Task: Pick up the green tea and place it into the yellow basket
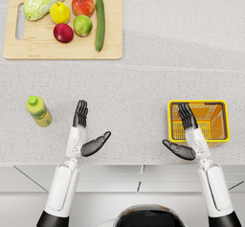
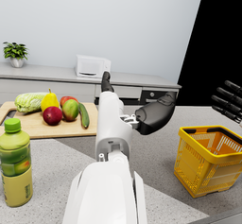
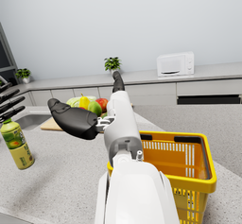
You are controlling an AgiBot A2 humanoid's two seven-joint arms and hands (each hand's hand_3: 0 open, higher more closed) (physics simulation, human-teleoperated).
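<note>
From left to right, I see the green tea [image 1: 38,111] upright on the counter [image 1: 134,85], untouched; my left hand [image 1: 86,130] beside it, fingers spread, empty, likely staged for a side grasp; my right hand [image 1: 185,134] equally empty above the yellow basket [image 1: 225,120]. Both wrist views reveal the bottle's label.

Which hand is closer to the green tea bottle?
Left. The left hand hovers open just beside the green tea bottle; the right hand is far off, over the yellow basket.
</note>
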